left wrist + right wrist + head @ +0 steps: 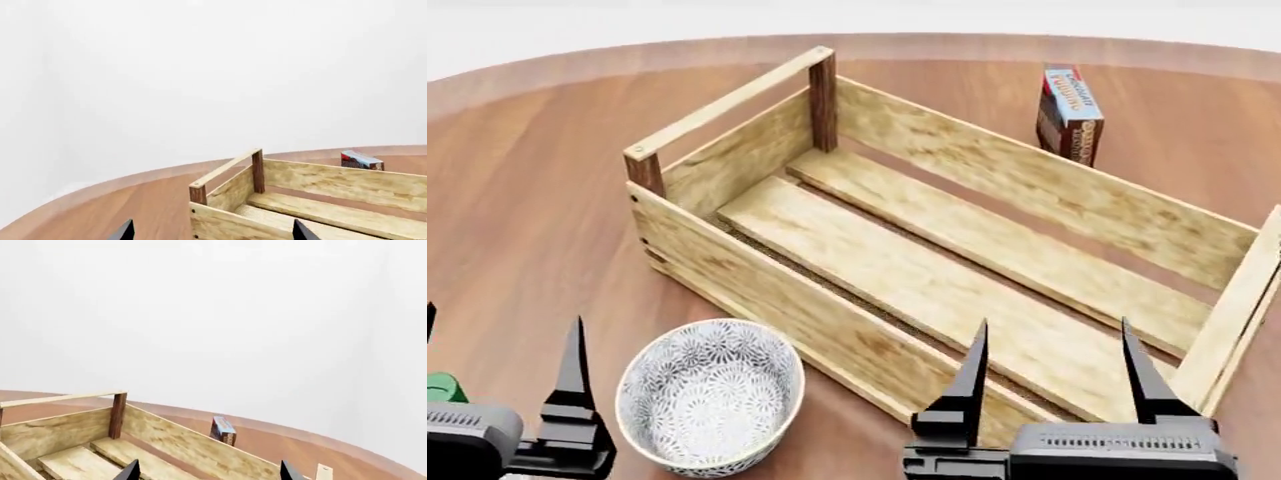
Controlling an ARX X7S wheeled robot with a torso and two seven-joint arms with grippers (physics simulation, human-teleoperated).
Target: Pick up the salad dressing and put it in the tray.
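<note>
My left claw [501, 385] is released, the right claw [1052, 375] too. The small green-capped dressing bottle [443, 387] stands at the table's near left edge, outside the light wooden slatted tray [747, 290]. I judge reaching comes next.

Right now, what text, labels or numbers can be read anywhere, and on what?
Pudding box: lettering on its top and side, too small and blurred to read.
Tray, bowl, salad dressing, both grippers: no text visible.
</note>
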